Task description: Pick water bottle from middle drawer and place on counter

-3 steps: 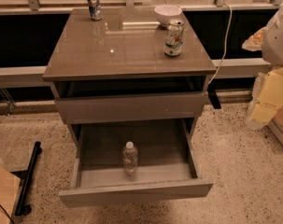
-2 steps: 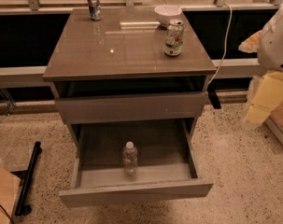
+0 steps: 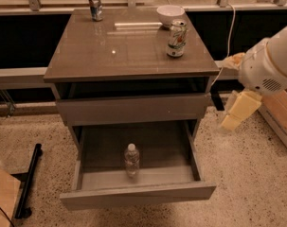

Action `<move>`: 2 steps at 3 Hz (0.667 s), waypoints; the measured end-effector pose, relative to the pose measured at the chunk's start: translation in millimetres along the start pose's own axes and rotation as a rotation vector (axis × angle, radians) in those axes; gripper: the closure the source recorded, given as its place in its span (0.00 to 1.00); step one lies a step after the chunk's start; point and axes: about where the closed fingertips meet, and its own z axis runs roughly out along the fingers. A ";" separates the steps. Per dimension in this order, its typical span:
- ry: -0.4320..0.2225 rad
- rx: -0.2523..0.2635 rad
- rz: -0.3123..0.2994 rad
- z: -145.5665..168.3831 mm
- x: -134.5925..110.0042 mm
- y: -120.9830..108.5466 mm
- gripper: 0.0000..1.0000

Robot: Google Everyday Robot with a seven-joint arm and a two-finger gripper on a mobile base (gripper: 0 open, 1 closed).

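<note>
The water bottle [image 3: 131,160] stands upright on the floor of the open middle drawer [image 3: 162,148], near its front wall and a little left of centre. The counter [image 3: 129,48] is the glossy top of the cabinet above it. My gripper [image 3: 237,111] hangs at the right of the cabinet, level with the closed upper drawer front, below the arm's white joint [image 3: 264,70]. It is well apart from the bottle and holds nothing that I can see.
On the counter stand a white-and-green can [image 3: 176,38], a white bowl [image 3: 170,14] and a dark can [image 3: 95,4]. The upper drawer front [image 3: 133,109] is closed. A black stand [image 3: 29,181] lies on the floor at left; a box [image 3: 280,115] stands at right.
The arm and gripper have moved left and down, closer to the cabinet's right side. The bottle and the drawer have not moved.
</note>
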 end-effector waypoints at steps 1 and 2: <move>-0.059 0.015 0.035 33.3 10.3 -9.7 0.00; -0.064 0.025 0.037 34.7 9.4 -12.7 0.00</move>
